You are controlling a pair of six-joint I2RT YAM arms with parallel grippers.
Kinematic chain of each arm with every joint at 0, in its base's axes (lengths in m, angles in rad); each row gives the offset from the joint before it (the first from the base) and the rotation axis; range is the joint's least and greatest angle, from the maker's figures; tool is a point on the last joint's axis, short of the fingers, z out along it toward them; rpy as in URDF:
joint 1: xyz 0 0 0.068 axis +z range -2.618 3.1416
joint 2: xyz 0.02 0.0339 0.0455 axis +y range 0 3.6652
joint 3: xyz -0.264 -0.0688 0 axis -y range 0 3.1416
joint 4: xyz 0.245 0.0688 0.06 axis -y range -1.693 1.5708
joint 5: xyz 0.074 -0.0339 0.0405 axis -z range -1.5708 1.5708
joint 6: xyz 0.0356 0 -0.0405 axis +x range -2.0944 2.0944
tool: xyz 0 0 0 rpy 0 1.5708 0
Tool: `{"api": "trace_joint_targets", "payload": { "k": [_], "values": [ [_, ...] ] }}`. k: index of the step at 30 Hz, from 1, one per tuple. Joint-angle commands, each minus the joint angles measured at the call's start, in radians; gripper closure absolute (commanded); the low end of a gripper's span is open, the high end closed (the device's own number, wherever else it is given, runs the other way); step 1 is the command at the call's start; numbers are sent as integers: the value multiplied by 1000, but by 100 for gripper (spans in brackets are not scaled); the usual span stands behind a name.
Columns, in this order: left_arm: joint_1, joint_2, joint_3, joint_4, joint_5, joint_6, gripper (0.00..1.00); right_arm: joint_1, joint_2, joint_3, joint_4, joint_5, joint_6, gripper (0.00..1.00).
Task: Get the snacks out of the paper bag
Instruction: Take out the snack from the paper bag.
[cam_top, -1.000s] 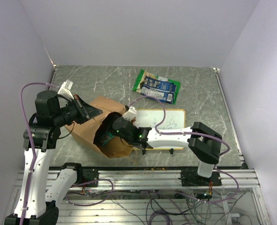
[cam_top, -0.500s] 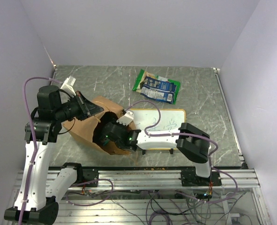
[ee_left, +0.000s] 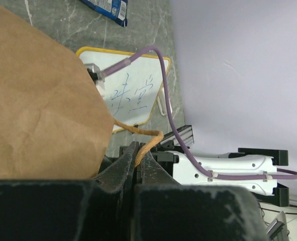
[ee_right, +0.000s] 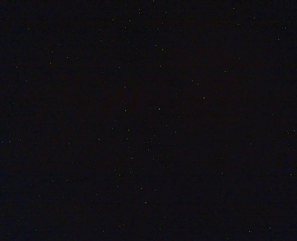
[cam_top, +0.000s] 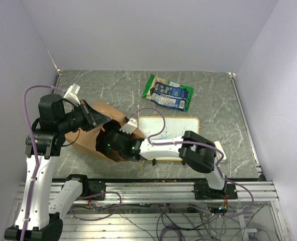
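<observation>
Brown kraft paper bag (cam_top: 87, 144) sits right under the left gripper (ee_left: 137, 151), whose fingers are closed tight on the bag's string handle (ee_left: 144, 134). Deep in the bag's mouth is the right gripper (cam_top: 112, 144) (its camera shows only black), so its grip cannot be told. Green and blue snacks (cam_top: 169, 94) lie well beyond it, past the whiteboard (cam_top: 173, 129).

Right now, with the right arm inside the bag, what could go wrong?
1. The left gripper holds only the thin handle; a pull could tear it from the bag.
2. The right wrist view is black, so the right arm gropes unseen and may snag the paper.
</observation>
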Motion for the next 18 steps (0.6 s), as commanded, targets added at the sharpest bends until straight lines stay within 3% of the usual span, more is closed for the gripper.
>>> {"api": "trace_joint_targets", "payload": {
  "k": [1,2,14,18],
  "values": [
    [10,-47,-37,0,-17,-74,93,-26,7,-2,42,-60,-44,93],
    [10,-53,-36,-10,-26,-76,93,-28,-3,0,43,-60,-60,100],
    [10,-79,43,-226,-103,-15,93,-44,-236,-138,29,-85,-203,100],
    [10,-80,30,-192,-106,-37,93,-47,-351,-207,-25,-103,-210,100]
  ]
}}
